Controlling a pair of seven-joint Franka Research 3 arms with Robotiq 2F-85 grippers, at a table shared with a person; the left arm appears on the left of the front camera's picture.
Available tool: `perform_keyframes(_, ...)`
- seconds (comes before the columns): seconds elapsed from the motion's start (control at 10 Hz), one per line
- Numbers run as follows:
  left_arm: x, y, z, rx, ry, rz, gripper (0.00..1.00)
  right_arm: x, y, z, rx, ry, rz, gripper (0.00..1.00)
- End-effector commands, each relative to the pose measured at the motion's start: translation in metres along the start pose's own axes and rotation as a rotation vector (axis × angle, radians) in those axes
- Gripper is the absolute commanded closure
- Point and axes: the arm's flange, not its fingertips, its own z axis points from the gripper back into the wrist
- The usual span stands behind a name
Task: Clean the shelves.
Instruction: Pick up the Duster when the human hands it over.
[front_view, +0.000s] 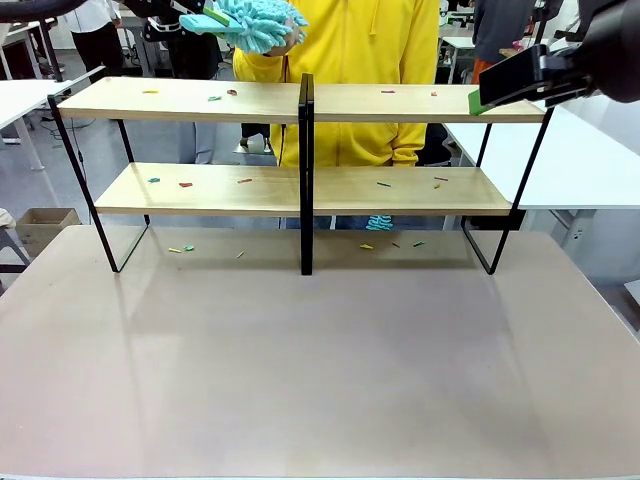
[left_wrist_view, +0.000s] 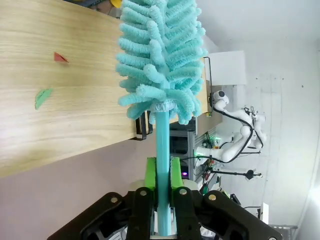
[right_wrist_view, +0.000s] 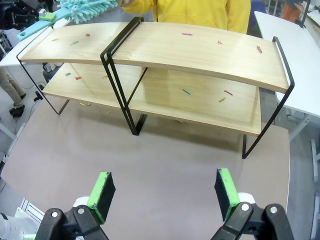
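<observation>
Front view: the shelves span mid-frame; scraps litter both boards. Left wrist view: the left end effector pinches the duster by its handle; sweeping could scatter scraps onto the table. Right wrist view: the right end effector gapes wide, empty.

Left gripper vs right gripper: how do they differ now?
Left gripper is shut on the handle of the duster; right gripper is open and empty. Left gripper holds the duster over the shelves' top board; right gripper points at bare tabletop short of the shelves. Both have green pads.
</observation>
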Motion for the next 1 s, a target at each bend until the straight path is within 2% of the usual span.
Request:
perform_keyframes(0.0, -0.009, 0.001, 0.001, -0.018, -0.005, -0.028, 1.0, 0.0, 0.0, 0.001, -0.001, -0.002, -0.005, 0.0)
perform_keyframes(0.2, -0.02, -0.004, 0.022, -0.026, -0.012, -0.086, 1.0, 0.0, 0.0, 0.001, -0.001, -0.002, -0.005, 0.0)
perform_keyframes(0.3, -0.035, -0.008, 0.055, -0.022, 0.037, -0.184, 1.0, 0.0, 0.0, 0.001, -0.001, -0.002, -0.005, 0.0)
perform_keyframes(0.4, -0.051, -0.005, 0.098, -0.042, 0.104, -0.269, 1.0, 0.0, 0.0, 0.001, -0.001, -0.002, -0.005, 0.0)
perform_keyframes(0.7, -0.113, 0.038, 0.245, -0.071, 0.125, -0.467, 1.0, 0.0, 0.0, 0.001, -0.001, -0.002, -0.005, 0.0)
perform_keyframes(0.9, -0.147, 0.084, 0.333, -0.106, -0.058, -0.445, 1.0, 0.0, 0.0, 0.001, -0.001, -0.002, -0.005, 0.0)
